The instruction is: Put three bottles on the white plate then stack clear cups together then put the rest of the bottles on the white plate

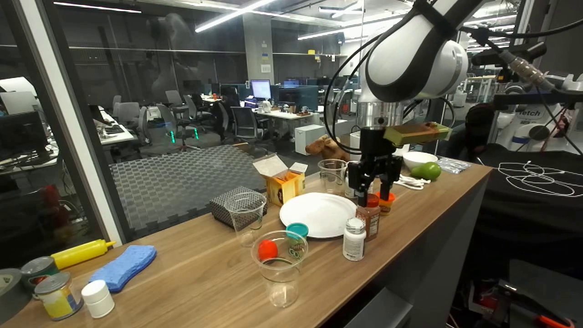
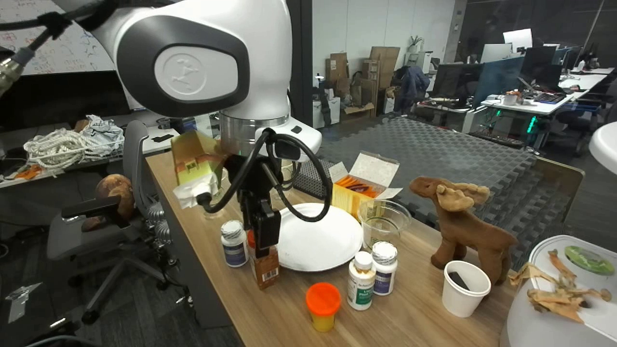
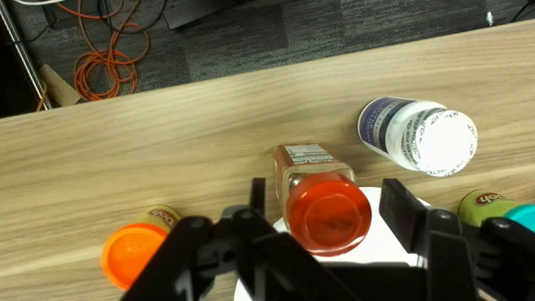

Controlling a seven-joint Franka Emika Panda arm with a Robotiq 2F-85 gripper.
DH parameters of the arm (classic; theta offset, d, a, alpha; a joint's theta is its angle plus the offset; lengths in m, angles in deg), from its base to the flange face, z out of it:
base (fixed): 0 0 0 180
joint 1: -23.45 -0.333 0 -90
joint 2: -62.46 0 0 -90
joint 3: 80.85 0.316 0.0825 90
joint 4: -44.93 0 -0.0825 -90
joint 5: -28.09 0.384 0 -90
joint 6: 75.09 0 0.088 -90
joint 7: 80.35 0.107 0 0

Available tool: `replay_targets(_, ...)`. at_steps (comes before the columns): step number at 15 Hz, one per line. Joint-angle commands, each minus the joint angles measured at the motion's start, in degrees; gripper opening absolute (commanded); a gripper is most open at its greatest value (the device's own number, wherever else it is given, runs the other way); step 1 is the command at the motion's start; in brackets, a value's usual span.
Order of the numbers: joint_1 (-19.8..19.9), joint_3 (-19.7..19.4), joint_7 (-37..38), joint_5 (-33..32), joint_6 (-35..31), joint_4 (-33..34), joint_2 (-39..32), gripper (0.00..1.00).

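- While the pincer [image 3: 325,196] was held parted above the worktop [image 3: 125,159], the red-capped bottle [image 1: 370,222] was flanked by its two fingers [image 3: 399,217] at cap height; gaps were shown on both sides of the cap, so nothing was grasped.
- The bottle was stood upright on bare wood, just beside the white plate [image 1: 319,214]; whether the two were in contact could not be settled.
- Handling, as judged: from the clear, square-sided body and its reddish-brown contents, moderate weight and stiff walls were inferred; if made of glass, it would be broken by a fall. The round, glossy cap was expected to be slippery, and a surer hold was to be sought lower, on opposite flat sides.
- Edges: the bottle was set between the plate and the worktop's near edge, so any push toward that edge was to be avoided.
- Open room: one flank was neighboured by an orange-lidded tub [image 2: 323,306], the opposite by a white pill bottle [image 1: 354,240]. A straight lift and short crossing were favoured, with release well apart from the open carton [image 1: 284,187] near the plate's far rim.
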Motion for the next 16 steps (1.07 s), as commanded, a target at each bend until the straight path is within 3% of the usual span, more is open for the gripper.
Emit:
replay_targets(1,-0.16,-0.22,0.33,-0.91,-1.44,1.69,-1.40,0.42)
replay_targets(3,-0.28,-0.29,0.98,-1.71,-1.61,1.73,-1.57,0.27)
replay_targets(4,-0.36,-0.33,1.46,-2.20,-1.65,1.63,-1.35,0.24)
replay_targets(7,-0.66,-0.20,2.31,-3.34,-1.65,1.18,-0.38,0.24)
replay_targets(12,-3.04,0.81,10.94,-11.98,2.49,2.78,3.10,0.24)
replay_targets(16,-4.73,2.27,17.25,-18.00,11.22,9.62,1.71,0.24)
